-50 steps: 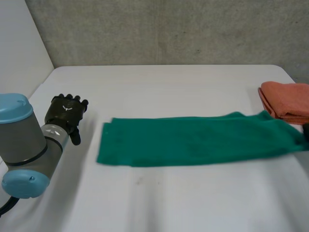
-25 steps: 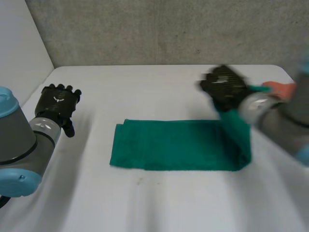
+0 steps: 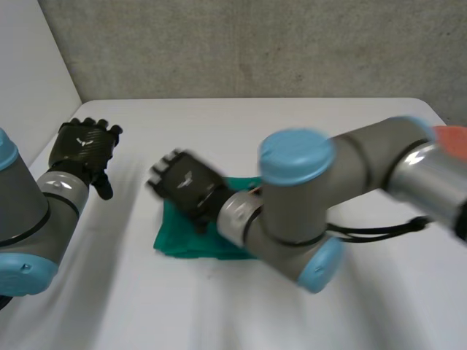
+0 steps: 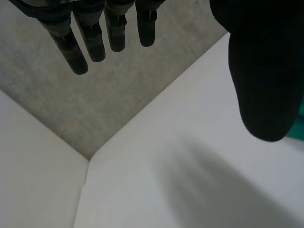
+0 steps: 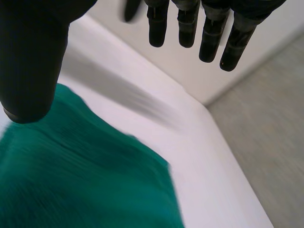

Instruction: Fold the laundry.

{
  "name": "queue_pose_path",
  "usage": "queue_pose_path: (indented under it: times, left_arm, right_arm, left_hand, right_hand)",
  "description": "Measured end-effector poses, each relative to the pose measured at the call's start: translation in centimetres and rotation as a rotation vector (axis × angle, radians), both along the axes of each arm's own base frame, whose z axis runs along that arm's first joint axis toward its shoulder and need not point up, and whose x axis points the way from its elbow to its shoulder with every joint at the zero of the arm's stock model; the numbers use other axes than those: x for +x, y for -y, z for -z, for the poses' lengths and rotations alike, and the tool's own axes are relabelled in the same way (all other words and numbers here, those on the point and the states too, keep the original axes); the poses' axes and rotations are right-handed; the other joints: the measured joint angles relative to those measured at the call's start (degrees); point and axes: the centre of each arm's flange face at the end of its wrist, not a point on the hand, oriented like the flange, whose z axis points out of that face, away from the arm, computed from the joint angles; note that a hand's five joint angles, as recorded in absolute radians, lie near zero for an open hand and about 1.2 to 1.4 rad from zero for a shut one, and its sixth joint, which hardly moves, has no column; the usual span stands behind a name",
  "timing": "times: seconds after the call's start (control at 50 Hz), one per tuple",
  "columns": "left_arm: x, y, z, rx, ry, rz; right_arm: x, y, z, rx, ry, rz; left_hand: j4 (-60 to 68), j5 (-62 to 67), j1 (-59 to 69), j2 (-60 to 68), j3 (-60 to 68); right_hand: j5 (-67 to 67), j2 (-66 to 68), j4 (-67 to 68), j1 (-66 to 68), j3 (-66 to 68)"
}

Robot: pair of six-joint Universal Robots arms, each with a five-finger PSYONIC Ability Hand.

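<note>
- Green towel (image 3: 174, 239) lies under the right hand, much shorter than a second ago: its right end has been carried across onto its left end.
- Right hand (image 3: 186, 186) hovers over that end, fingers straight, holding nothing; this fold looks laid.
- Left hand (image 3: 84, 148) waits beside the towel, fingers relaxed, empty.
- Orange cloth (image 3: 452, 141) sits well apart from both hands.

Grey arms (image 3: 379, 157), light-blue caps (image 3: 297, 154), black hands (image 3: 86, 144) (image 3: 186, 186)
</note>
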Motion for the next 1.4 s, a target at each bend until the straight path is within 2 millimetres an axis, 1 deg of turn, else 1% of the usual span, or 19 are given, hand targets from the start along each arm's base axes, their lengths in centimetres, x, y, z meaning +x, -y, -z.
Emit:
queue_pose_path:
  times: [0.02, 0.06, 0.08, 0.14, 0.18, 0.2, 0.24, 0.3, 0.36, 0.42, 0.52, 0.56, 0.58, 0.68, 0.72, 0.74, 0.94, 1.22, 1.4]
  left_arm:
    - [-0.7, -0.3, -0.4, -0.013, -0.004, 0.025]
    - [-1.5, -0.7, -0.6, -0.021, -0.009, 0.053]
    - [-1.7, -0.8, -0.7, -0.022, -0.01, 0.061]
    - [-3.8, -2.0, -1.0, -0.032, -0.023, 0.142]
    - [-3.8, -2.0, -1.0, -0.032, -0.023, 0.142]
    - [-5.3, -2.9, -1.0, -0.032, -0.031, 0.201]
    - [-6.4, -3.5, -0.6, -0.022, -0.031, 0.237]
    - [-7.3, -4.0, 0.0, -0.008, -0.028, 0.264]
    - [-8.3, -4.5, 0.9, 0.012, -0.021, 0.292]
    - [-8.6, -4.6, 1.3, 0.023, -0.016, 0.298]
    - [-8.6, -4.7, 1.6, 0.032, -0.011, 0.294]
    - [-8.5, -4.7, 1.6, 0.033, -0.011, 0.292]
    - [-8.3, -4.7, 1.6, 0.034, -0.01, 0.282]
    - [-7.8, -4.6, 1.4, 0.032, -0.009, 0.257]
    - [-7.5, -4.5, 1.3, 0.031, -0.008, 0.243]
    - [-7.3, -4.5, 1.3, 0.032, -0.008, 0.238]
    - [-6.7, -4.4, 1.4, 0.04, -0.005, 0.222]
    - [-6.8, -4.6, 1.6, 0.045, -0.003, 0.227]
    - [-6.7, -4.6, 1.7, 0.05, -0.001, 0.226]
  right_arm:
    - [-2.1, 1.9, -2.2, 0.059, 0.046, 0.125]
    - [-3.9, 3.2, -3.2, 0.103, 0.069, 0.213]
    - [-4.4, 3.5, -3.4, 0.113, 0.073, 0.232]
    - [-8.7, 5.5, -3.6, 0.211, 0.084, 0.395]
    - [-8.7, 5.5, -3.6, 0.211, 0.084, 0.395]
    - [-12.1, 6.4, -2.3, 0.283, 0.059, 0.501]
    - [-14.3, 6.8, -0.7, 0.326, 0.025, 0.561]
    - [-15.7, 7.1, 0.5, 0.346, 0.001, 0.593]
    - [-18.2, 7.3, 3.2, 0.363, -0.048, 0.644]
    - [-19.3, 7.6, 4.6, 0.357, -0.063, 0.663]
    - [-19.8, 8.4, 5.7, 0.348, -0.065, 0.673]
    - [-19.8, 8.4, 5.7, 0.347, -0.065, 0.672]
    - [-19.8, 8.8, 5.8, 0.347, -0.059, 0.669]
    - [-19.5, 9.0, 5.5, 0.343, -0.046, 0.663]
    - [-19.4, 9.0, 5.2, 0.34, -0.039, 0.662]
    - [-19.4, 9.0, 5.1, 0.339, -0.036, 0.662]
    - [-19.4, 8.4, 5.0, 0.417, -0.014, 0.684]
    - [-20.1, 7.2, 3.5, 0.47, -0.02, 0.698]
    - [-20.2, 6.2, 4.3, 0.493, -0.034, 0.689]
  left_hand:
    - [0.0, 0.0, 0.0, 0.0, 0.0]
    - [0.0, 0.0, 0.0, 0.0, 0.0]
    - [0.0, 0.0, 0.0, 0.0, 0.0]
    - [0.0, 0.0, 0.0, 0.0, 0.0]
    - [0.0, 0.0, 0.0, 0.0, 0.0]
    - [0.0, 0.0, 0.0, 0.0, 0.0]
    - [0.0, 0.0, 0.0, 0.0, 0.0]
    - [0.0, 0.0, 0.0, 0.0, 0.0]
    - [0.0, 0.0, 0.0, 0.0, 0.0]
    - [0.0, 0.0, 0.0, 0.0, 0.0]
    - [0.0, 0.0, 0.0, 0.0, 0.0]
    - [0.0, 0.0, 0.0, 0.0, 0.0]
    - [0.0, 0.0, 0.0, 0.0, 0.0]
    - [0.0, 0.0, 0.0, 0.0, 0.0]
    - [0.0, 0.0, 0.0, 0.0, 0.0]
    - [0.0, 0.0, 0.0, 0.0, 0.0]
    - [0.0, 0.0, 0.0, 0.0, 0.0]
    - [0.0, 0.0, 0.0, 0.0, 0.0]
    - [0.0, 0.0, 0.0, 0.0, 0.0]
  right_hand:
    - [-0.2, -0.4, -0.1, 0.0, -0.5]
    - [-0.2, -0.5, -0.1, 0.0, -0.5]
    - [-0.2, -0.5, -0.1, 0.0, -0.5]
    - [-0.2, -0.4, -0.1, 0.0, -0.5]
    - [-0.2, -0.4, -0.1, 0.0, -0.5]
    - [-0.2, -0.5, -0.1, 0.0, -0.5]
    - [-0.2, -0.4, -0.1, 0.0, -0.4]
    - [-0.2, -0.3, 0.0, 0.0, -0.3]
    - [1.8, 2.1, 1.4, 1.3, 2.3]
    - [16.4, 18.5, 17.1, 15.3, 18.0]
    - [38.2, 41.7, 40.5, 32.0, 41.3]
    - [38.2, 41.7, 40.5, 32.0, 41.3]
    - [50.9, 53.8, 53.2, 39.8, 53.6]
    - [50.9, 53.8, 53.2, 39.8, 53.6]
    - [47.9, 48.8, 48.3, 39.4, 49.1]
    - [37.6, 37.1, 37.5, 31.2, 38.2]
    - [17.9, 18.4, 17.7, 15.9, 18.4]
    - [14.4, 15.6, 14.6, 13.3, 15.6]
    - [14.2, 15.6, 14.6, 13.3, 15.6]
